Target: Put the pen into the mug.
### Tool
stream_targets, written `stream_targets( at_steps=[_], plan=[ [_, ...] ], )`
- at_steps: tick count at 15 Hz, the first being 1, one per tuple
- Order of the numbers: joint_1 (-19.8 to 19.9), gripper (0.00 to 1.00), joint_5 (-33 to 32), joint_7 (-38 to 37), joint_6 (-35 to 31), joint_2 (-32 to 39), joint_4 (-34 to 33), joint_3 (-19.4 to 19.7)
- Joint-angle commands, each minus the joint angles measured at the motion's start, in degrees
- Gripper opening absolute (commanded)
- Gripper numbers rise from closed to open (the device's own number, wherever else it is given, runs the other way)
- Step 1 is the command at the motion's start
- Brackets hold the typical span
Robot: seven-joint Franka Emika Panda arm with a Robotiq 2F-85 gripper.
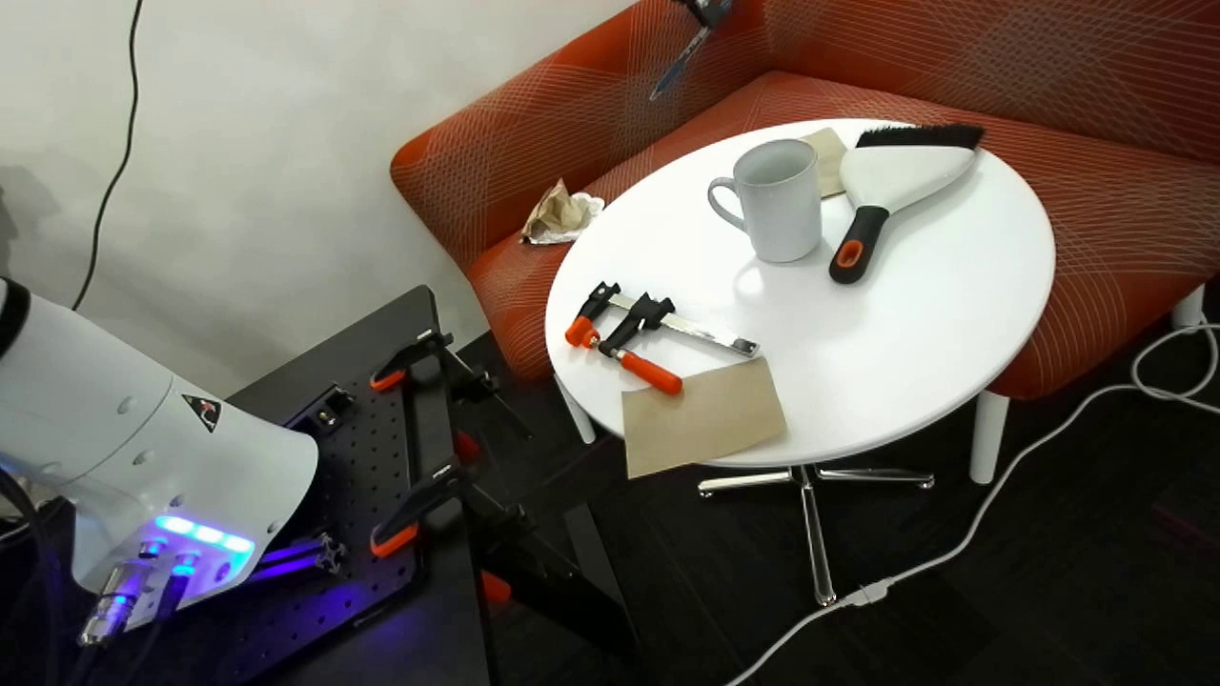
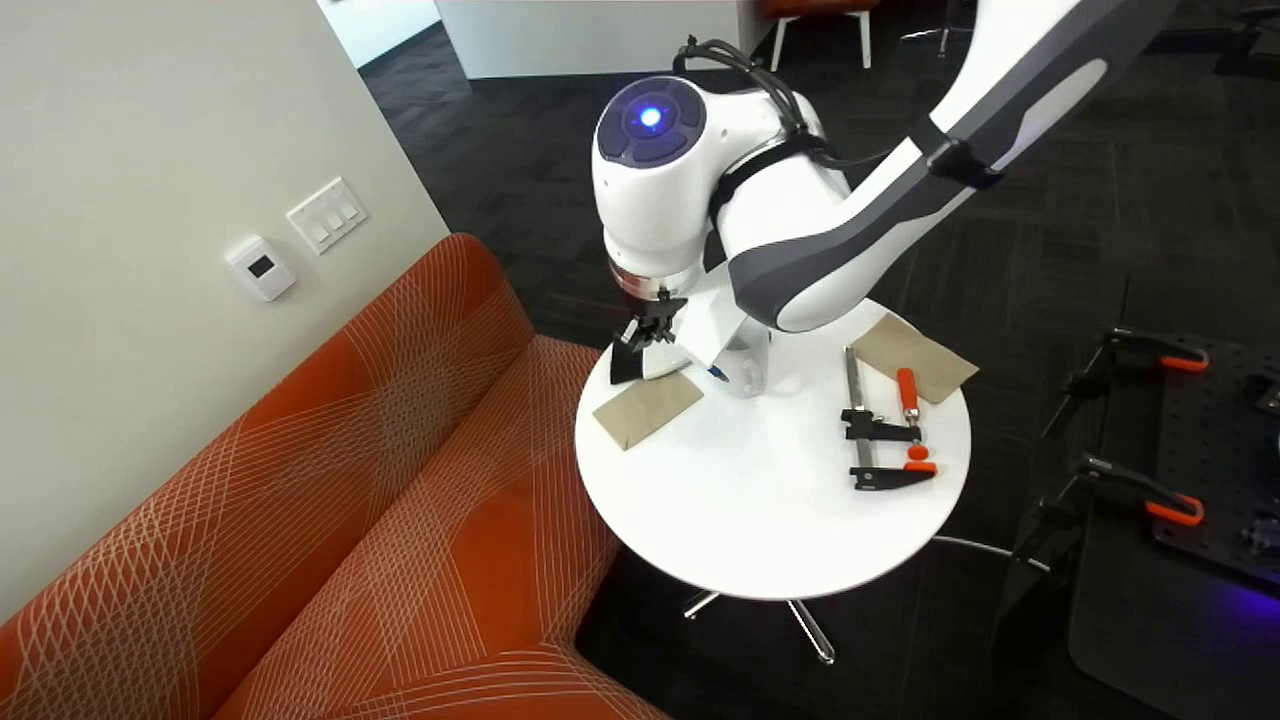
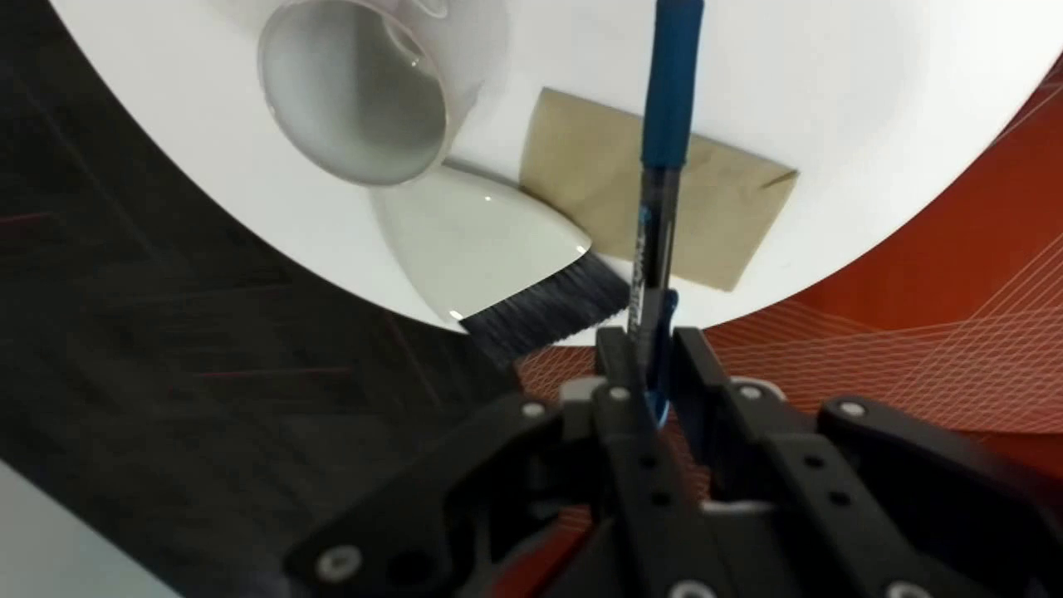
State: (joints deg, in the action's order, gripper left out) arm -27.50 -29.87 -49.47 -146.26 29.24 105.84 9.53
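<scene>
One arm stretched over the table, wrist pointing down, pincer clamped around the blue pen

The round table bears a mug, brush, clamp and papers.

A patterned orange sofa runs along a pale wall, the floor dark

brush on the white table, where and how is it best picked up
By its black handle, probably from above, the tool closing across it once free of the pen: slim and uncovered there, while the white head flares wide.
</scene>
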Motion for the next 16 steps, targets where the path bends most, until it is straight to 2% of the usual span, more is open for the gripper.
stream_targets(
  at_steps=[1,3,9,16],
  plan=[
    [-3.63,0.04,-9.17,-14.22,1.85,1.32,-2.05,4.27],
    [-3.57,0.04,-14.46,-21.69,3.51,1.63,-2.42,4.55],
    [-0.6,0.04,-27.06,-39.43,13.84,2.06,-4.24,1.24],
    [3.3,0.04,-35.33,-55.71,28.26,4.8,-7.74,-4.85]
  ],
)
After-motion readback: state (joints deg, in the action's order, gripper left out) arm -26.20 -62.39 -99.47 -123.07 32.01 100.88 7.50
